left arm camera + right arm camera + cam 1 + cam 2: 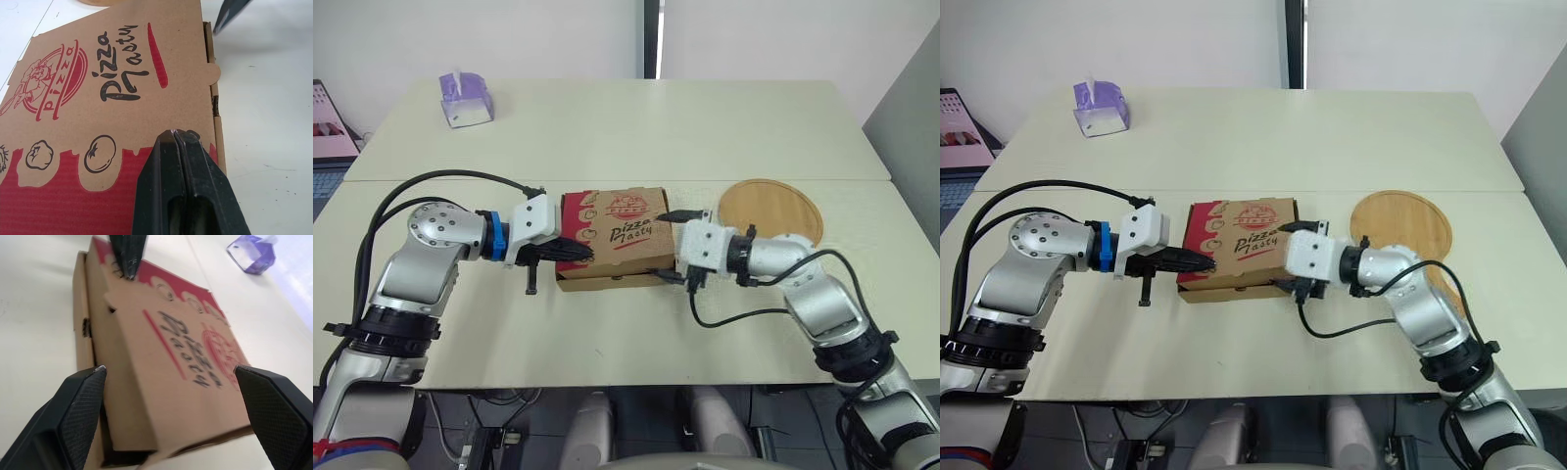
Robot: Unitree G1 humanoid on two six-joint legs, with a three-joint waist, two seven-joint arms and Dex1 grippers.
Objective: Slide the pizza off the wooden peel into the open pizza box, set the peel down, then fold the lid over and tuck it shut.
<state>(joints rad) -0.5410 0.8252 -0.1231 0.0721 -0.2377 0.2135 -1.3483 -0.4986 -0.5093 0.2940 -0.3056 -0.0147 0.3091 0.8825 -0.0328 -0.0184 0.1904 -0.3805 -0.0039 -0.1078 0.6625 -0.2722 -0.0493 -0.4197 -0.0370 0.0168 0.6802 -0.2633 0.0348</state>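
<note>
The brown pizza box [617, 230], printed "Pizza Tasty", lies in the middle of the table with its lid folded down over the base. A small gap shows under the lid at the end near my right gripper [169, 368]. This gripper is open, one finger on each side of the box's right end. My left gripper [585, 255] is shut, its tips resting on the red left part of the lid [58, 196]. The round wooden peel [771, 209] lies flat on the table right of the box. The pizza is hidden.
A purple tissue box [465, 98] stands at the far left of the table. A seam [460, 179] between the two tabletops runs just behind the box. Black cables hang from both arms near the front edge.
</note>
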